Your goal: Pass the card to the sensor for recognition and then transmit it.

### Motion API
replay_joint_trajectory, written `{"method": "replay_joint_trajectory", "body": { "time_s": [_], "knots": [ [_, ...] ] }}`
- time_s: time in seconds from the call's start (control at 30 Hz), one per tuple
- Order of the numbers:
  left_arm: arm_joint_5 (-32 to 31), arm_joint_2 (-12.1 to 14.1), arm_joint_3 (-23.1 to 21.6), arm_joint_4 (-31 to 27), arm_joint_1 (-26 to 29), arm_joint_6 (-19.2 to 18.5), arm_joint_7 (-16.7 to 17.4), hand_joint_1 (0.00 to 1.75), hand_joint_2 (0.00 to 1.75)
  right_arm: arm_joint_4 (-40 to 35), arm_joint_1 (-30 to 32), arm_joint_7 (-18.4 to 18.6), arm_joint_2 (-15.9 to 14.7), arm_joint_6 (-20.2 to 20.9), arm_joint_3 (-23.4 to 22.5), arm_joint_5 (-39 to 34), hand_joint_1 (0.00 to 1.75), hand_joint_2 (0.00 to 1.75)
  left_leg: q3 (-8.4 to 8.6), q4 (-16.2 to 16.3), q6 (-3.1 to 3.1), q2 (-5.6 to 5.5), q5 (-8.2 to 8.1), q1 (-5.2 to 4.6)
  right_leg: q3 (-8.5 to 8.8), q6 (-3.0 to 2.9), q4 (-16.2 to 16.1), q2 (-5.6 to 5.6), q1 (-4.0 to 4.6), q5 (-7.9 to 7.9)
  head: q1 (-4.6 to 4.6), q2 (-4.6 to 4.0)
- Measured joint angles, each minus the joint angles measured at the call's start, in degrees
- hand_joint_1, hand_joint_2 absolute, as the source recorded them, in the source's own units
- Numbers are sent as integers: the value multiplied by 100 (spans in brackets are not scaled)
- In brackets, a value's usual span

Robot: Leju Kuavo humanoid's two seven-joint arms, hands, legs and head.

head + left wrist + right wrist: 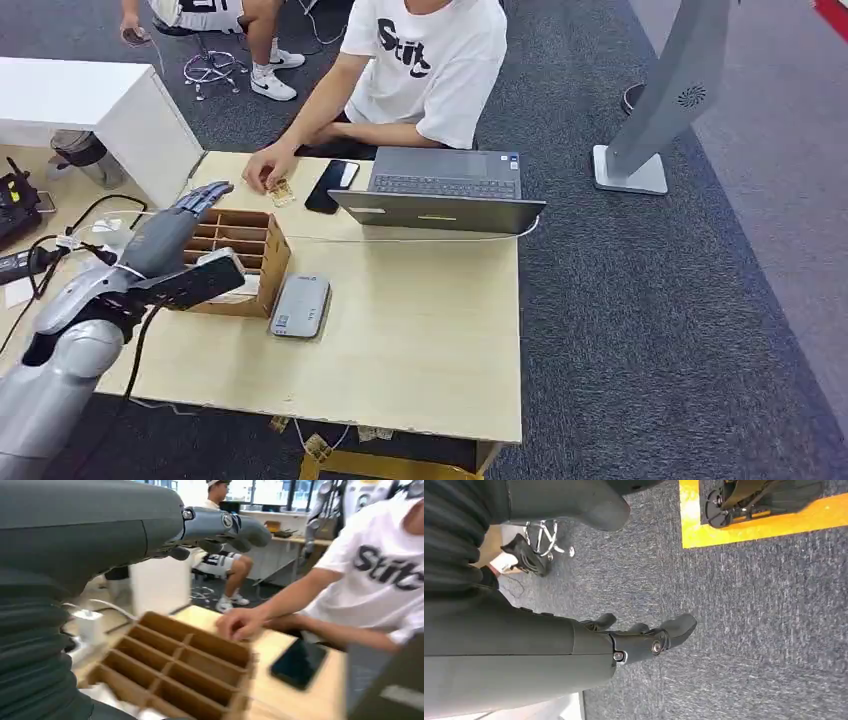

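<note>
My left hand [178, 232] hovers over the brown cardboard divider box [243, 262], fingers stretched out toward the far table edge and holding nothing. The left wrist view shows its fingers [227, 527] above the box's empty compartments [180, 665]. A small pale card [283, 191] lies on the table beyond the box, at a seated person's hand [262, 172], whose fingers [240, 622] touch its edge. The grey flat sensor [300, 305] lies right of the box. My right hand [644, 640] hangs over grey carpet, fingers apart and empty.
A black phone [330, 185] and an open grey laptop [440, 190] sit at the table's far side in front of the person in a white shirt [430, 60]. Cables and a white charger [100, 235] lie left of the box. A grey kiosk stand [660, 100] is on the carpet.
</note>
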Motion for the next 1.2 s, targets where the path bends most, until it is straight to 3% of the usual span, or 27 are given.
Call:
{"method": "replay_joint_trajectory", "body": {
  "time_s": [0.2, 0.33, 0.6, 0.8, 1.2],
  "knots": [
    [-413, 734, 380, -586, 951, -9, 179, 0, 175, 0, 5, 44, 2, -31, -146, -7, 0, 175, -6, 0, -2, -6, -3, 0, -2, 0, -3, -8, 0, -2, 0, 0],
    [-590, 869, 492, -839, 1328, 15, 205, 0, 175, 0, 4, 72, 2, -31, -190, 13, 0, 175, -6, 1, -1, -13, -3, -3, 0, 1, -4, -16, -1, -1, -2, 0],
    [-960, 764, 441, -848, 1451, 96, 205, 0, 175, -2, -7, 61, 4, 13, -234, 98, 0, 175, -4, 1, -2, -17, -2, -2, 0, 0, -5, -17, -2, 2, -2, 0],
    [-1504, 515, 201, -629, 1292, 444, 337, 0, 175, -2, -21, 68, 7, 26, -240, 186, 0, 175, -4, 2, -2, -17, -1, -2, 0, 0, -5, -18, -1, 2, -2, 0],
    [-1641, 148, -142, -105, 826, 479, 393, 0, 175, -2, -25, 107, 37, 53, -245, 278, 0, 175, -5, 2, -2, -16, -1, -2, -2, 0, -5, -17, -2, 2, -4, 0]
  ]
}}
